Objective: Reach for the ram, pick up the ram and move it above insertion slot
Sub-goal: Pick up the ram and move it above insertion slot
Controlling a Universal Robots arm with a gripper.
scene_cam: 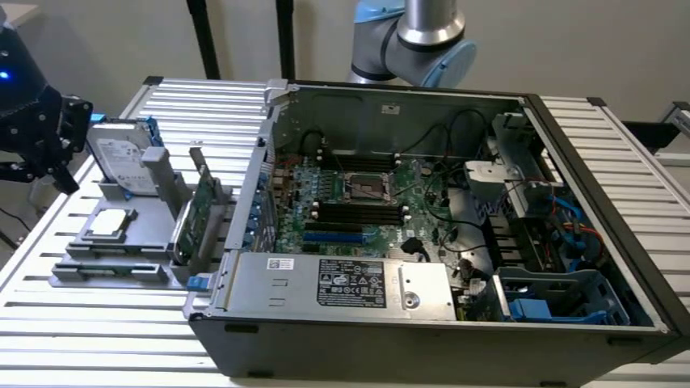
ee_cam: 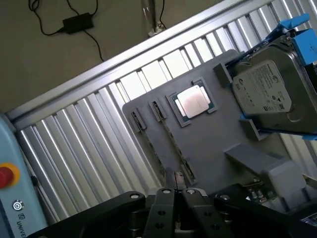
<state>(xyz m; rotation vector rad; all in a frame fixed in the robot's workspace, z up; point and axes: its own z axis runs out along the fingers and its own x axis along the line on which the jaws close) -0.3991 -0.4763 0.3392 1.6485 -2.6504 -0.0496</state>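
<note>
My gripper (scene_cam: 44, 166) hangs at the exterior view's left, above the outer edge of the grey parts holder (scene_cam: 140, 242). In the wrist view its fingertips (ee_cam: 167, 198) stand open by a narrow gap with nothing between them. Just beyond them a thin strip (ee_cam: 174, 146), seen edge-on, runs along a slot of the holder beside the CPU chip (ee_cam: 194, 101); it looks like the ram. The black memory slots (scene_cam: 356, 212) lie on the motherboard inside the open computer case (scene_cam: 561, 145).
On the holder stand a silver hard drive (scene_cam: 121, 158) in a blue bracket and a broad green expansion card (scene_cam: 190, 222). The case's metal wall (scene_cam: 262, 162) rises between the holder and the motherboard. A red stop button (ee_cam: 6, 176) sits at the edge of the slatted table.
</note>
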